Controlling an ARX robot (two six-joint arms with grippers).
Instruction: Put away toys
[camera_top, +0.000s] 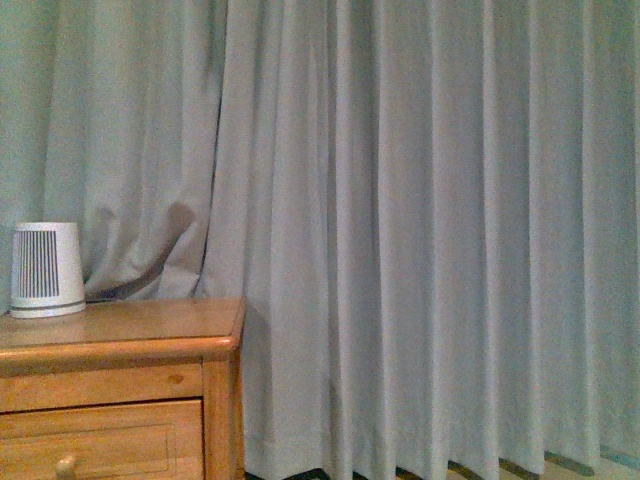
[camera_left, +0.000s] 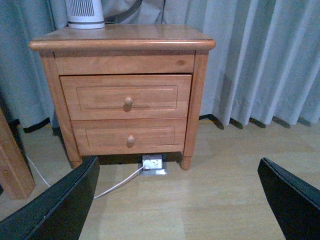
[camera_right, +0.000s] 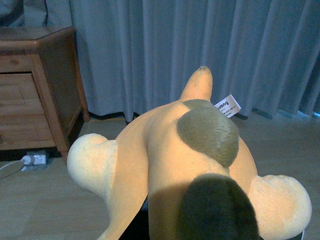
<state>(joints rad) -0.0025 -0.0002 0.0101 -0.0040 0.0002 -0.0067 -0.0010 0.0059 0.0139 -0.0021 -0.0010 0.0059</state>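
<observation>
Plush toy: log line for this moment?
plush toy: held off floor, right jaws | left jaws: open, empty | nightstand: both drawers shut

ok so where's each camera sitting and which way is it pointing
Front: on the body, facing the curtain and a corner of the nightstand with a white appliance on it; no arm shows.
Left wrist: on the left arm, facing the drawers; left gripper shows, fingers spread apart.
Right wrist: on the right arm, plush toy fills the foreground; right gripper hidden.
All three share nightstand and curtain.
</observation>
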